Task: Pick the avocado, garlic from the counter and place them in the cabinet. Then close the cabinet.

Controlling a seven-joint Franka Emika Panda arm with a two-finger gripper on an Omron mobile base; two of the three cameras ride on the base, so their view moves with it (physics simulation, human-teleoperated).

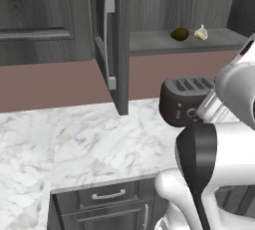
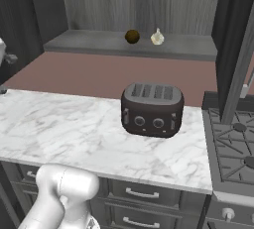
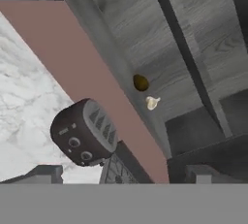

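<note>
A: Pincer first. Its state?

B: Cannot tell. Two dark blocks sit low in the hand view, but whether it is released or clenched is not readable. The camera looks toward the cabinet (image 3: 160, 48), well back from it, rolled over.

A: Anything carried?

B: Nothing seen between the tips. The avocado (image 2: 132, 36) and the garlic (image 2: 157, 37) both lie on the cabinet shelf, close beside each other, avocado to the left from the base views, apart by a small gap.

A: So the step in hand?

B: Closing, by my reading. Left door (image 1: 112, 40) stands wide open, edge-on toward the base, its silver bar handle (image 1: 107, 42) facing out. The right door (image 2: 238, 49) is open too, over the stove (image 2: 233, 139).

A: How to do it well?

B: Push flat on the door's outer face near the free edge, swing in an arc, and keep the elbow above the toaster (image 2: 152, 109) on the counter (image 2: 64, 124). Both items lie back from the shelf lip, so the doors should pass them.
</note>
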